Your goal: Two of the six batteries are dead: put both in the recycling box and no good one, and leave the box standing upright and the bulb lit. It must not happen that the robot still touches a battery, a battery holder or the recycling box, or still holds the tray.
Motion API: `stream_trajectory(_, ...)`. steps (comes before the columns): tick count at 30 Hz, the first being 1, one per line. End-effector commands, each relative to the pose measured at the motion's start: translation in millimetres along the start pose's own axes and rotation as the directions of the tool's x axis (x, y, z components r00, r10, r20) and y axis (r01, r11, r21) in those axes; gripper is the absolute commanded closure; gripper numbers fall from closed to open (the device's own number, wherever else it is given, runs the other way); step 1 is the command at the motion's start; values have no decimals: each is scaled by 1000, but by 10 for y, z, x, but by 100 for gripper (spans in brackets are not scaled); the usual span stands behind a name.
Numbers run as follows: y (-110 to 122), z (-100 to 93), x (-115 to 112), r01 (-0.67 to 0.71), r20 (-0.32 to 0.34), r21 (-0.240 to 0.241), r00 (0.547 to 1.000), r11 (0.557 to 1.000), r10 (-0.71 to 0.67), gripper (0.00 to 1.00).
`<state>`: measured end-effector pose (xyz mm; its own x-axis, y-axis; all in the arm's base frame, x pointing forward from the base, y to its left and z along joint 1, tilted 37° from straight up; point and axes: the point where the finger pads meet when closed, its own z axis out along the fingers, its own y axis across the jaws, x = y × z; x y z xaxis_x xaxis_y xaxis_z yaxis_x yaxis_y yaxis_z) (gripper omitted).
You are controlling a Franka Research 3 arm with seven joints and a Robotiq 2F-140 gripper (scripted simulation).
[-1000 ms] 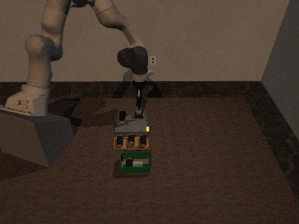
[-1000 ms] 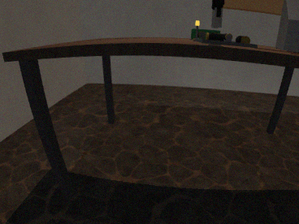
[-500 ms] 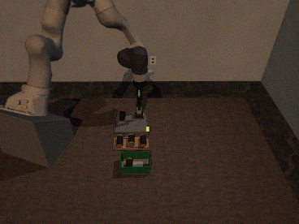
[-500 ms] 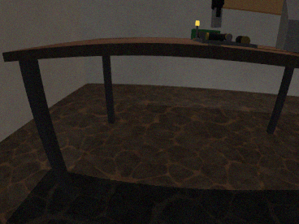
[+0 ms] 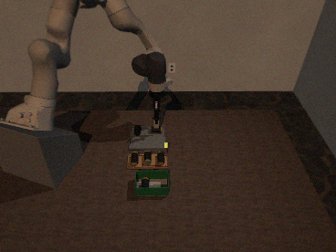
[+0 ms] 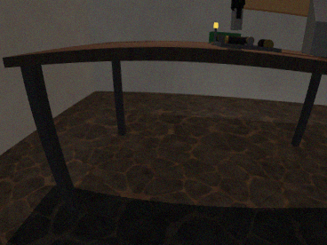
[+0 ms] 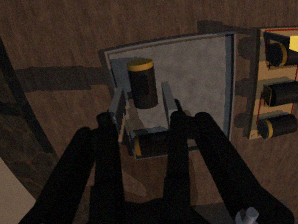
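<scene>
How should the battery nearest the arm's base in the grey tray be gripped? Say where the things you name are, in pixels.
Likely from straight above, fingers across the middle of its long sides: this battery (image 5: 137, 131) (image 6: 266, 43) (image 7: 144, 87) is a cylinder lying on its side.

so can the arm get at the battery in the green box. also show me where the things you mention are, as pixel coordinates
Probably yes, though not straight down from here: the fingers (image 5: 156, 122) (image 6: 234, 23) are over by the grey tray (image 5: 146, 141) (image 7: 200, 90). The green box (image 5: 152, 192) (image 6: 212, 36) looks open on top, with the battery (image 5: 145, 182) exposed, but the lit bulb (image 5: 166, 145) (image 6: 216, 25) (image 7: 295, 43) needs steering around.
</scene>
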<state>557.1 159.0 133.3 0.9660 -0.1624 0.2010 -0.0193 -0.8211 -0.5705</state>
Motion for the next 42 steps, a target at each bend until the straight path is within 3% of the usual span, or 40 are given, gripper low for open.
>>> stream_trajectory(1,-27,10,9,4,-1,1,1000,1000,-4,71)
stream_trajectory(42,-27,61,9,4,-1,1,1000,1000,-4,71)
